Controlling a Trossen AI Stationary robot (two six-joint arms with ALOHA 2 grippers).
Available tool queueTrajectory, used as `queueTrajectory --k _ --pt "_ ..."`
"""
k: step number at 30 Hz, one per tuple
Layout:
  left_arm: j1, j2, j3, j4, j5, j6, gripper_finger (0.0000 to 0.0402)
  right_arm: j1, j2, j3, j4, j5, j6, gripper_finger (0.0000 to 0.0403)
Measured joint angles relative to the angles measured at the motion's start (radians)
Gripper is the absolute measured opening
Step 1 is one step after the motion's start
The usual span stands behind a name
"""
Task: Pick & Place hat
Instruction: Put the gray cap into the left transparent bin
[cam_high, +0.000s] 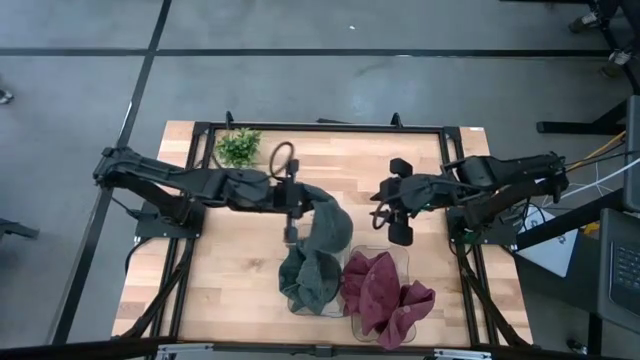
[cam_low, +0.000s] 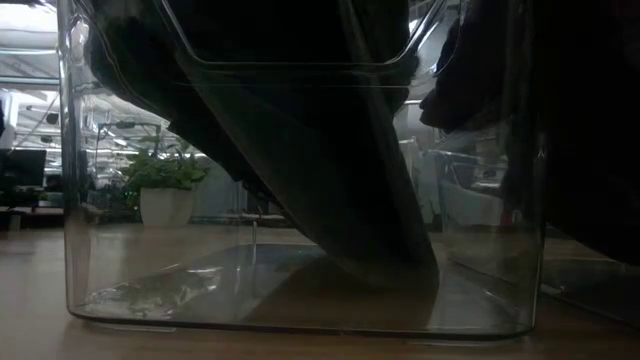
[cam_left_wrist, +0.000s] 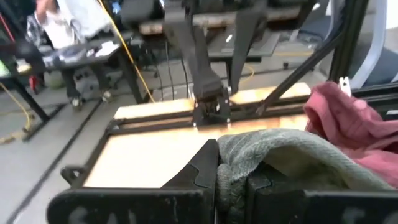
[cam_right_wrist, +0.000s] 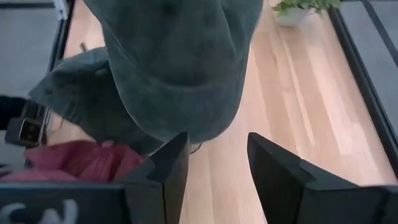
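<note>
A grey-green hat (cam_high: 318, 250) hangs from my left gripper (cam_high: 291, 236) over the middle of the table. Its lower end sags into a clear bin (cam_high: 296, 303) near the near edge. The low view shows it as dark cloth (cam_low: 330, 180) reaching down to the bin's floor. A red hat (cam_high: 385, 295) lies heaped in and over the neighbouring clear bin, on the right. My right gripper (cam_high: 385, 205) waits open and empty just right of the grey-green hat (cam_right_wrist: 174, 62), its fingers (cam_right_wrist: 168, 168) pointing at it with a gap between. My left gripper (cam_left_wrist: 231, 186) is shut on a bunched fold of the grey-green hat (cam_left_wrist: 231, 168), pinched between its two fingers. The fingers point roughly level toward the right arm's side. The cloth (cam_left_wrist: 280, 155) bulges out beyond the fingertips and hangs slack below, its lower end resting in the clear bin.
A small potted plant (cam_high: 238, 146) stands at the far left corner. The two clear bins (cam_low: 70, 200) sit side by side at the near edge. Bare wooden tabletop (cam_high: 220, 260) lies left of the bins. A black frame (cam_high: 320, 127) rims the table.
</note>
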Motion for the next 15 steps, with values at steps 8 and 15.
queueTrajectory --k 8,15 --pt "-0.047 0.123 -0.001 -0.001 -0.025 -0.136 0.0014 0.022 0.000 -0.012 -0.036 -0.074 -0.096 0.0163" --pt "-0.111 0.116 -0.001 -0.103 -0.028 -0.192 0.0014 0.025 0.000 -0.012 -0.078 -0.077 -0.157 0.0163"
